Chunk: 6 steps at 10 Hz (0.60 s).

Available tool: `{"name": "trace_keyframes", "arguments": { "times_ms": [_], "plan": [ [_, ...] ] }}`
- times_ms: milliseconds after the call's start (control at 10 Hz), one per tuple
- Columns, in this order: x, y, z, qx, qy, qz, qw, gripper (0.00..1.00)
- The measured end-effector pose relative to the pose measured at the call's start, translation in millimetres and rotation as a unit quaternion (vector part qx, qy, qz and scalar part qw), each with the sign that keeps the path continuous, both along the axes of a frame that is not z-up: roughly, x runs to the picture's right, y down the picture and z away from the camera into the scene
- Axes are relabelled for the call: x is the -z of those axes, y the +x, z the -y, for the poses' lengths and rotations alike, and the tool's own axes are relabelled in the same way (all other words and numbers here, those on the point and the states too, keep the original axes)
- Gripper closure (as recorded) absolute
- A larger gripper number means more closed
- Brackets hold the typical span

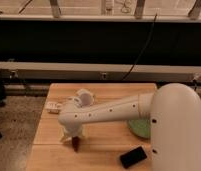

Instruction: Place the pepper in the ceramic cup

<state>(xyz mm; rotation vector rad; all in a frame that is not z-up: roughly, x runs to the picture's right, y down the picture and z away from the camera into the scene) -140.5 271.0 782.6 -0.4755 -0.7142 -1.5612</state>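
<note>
1. Camera view: wooden table (pixel 101 146) before a dark wall, crossed by a bulky white arm (pixel 119 107) reaching from the right edge toward the front left.
2. Behind the arm, right of centre: wide green bowl (pixel 139 129), mostly hidden. Not the target.
3. Toward the table's back, just above the arm: ceramic cup (pixel 85 96), white, partly covered.
4. Front right: flat black object (pixel 133 156).
5. At the arm's end, low over the front-left boards: gripper (pixel 73 135), right above the pepper. Spread, not yet clamped.
6. Just beneath, at the table surface: pepper (pixel 76 145), slim, dark red, only its lower part showing. Probably very light, smooth-skinned and slightly yielding, so apt to roll or slip. Best pinched gently across the thicker middle, not the tapering tip.
</note>
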Motion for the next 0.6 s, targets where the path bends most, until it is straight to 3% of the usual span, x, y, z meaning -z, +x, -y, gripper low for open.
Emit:
{"name": "trace_keyframes", "arguments": {
  "times_ms": [400, 600],
  "plan": [
    [0.6, 1.7, -0.8, 0.005, -0.001, 0.0, 1.0, 0.9],
    [4.4, 7.3, 0.9, 0.004, 0.002, -0.002, 1.0, 1.0]
  ]
}}
